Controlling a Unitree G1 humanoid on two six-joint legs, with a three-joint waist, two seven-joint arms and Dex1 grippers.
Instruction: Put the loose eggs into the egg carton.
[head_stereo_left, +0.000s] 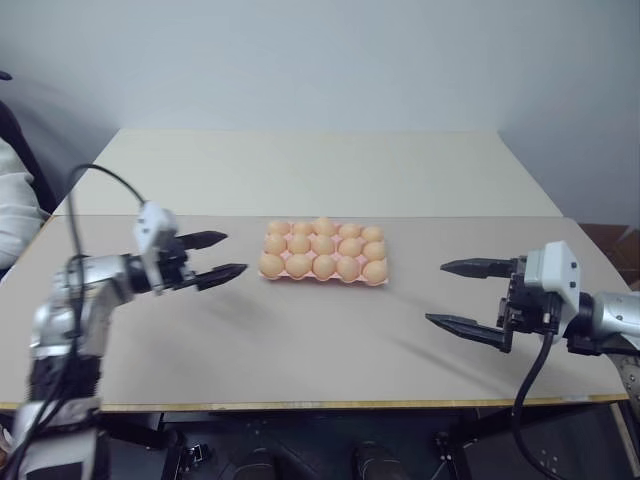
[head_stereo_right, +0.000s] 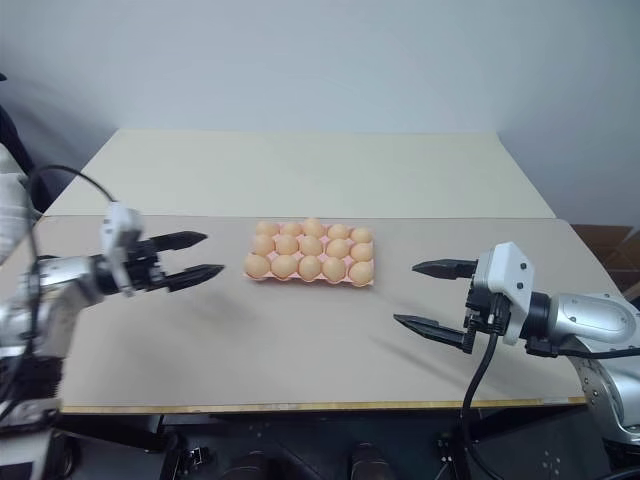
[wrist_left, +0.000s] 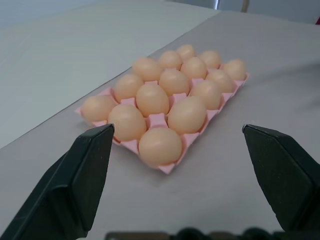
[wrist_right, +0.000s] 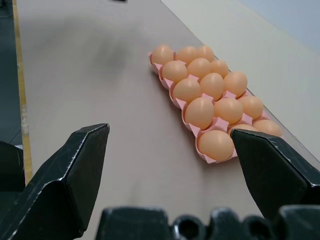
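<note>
The pink egg carton (head_stereo_left: 300, 279) lies flat at the middle of the table, and every pocket I can see holds a light orange-tan egg (head_stereo_left: 323, 245). Loose eggs are out of view. My left gripper (head_stereo_left: 236, 253) hovers open just left of the carton, pointing at it, with nothing between its fingers. My right gripper (head_stereo_left: 435, 293) hangs open to the right of the carton and nearer the front edge, also empty. The left wrist view shows the filled carton (wrist_left: 170, 167) close ahead between the spread fingers. The right wrist view shows the same carton (wrist_right: 207, 158) farther off.
The grey-brown table (head_stereo_left: 300, 350) has bare surface in front of the carton and on both sides. A cream table (head_stereo_left: 300, 170) adjoins it behind. A person's white sleeve (head_stereo_left: 12, 205) shows at the far left edge.
</note>
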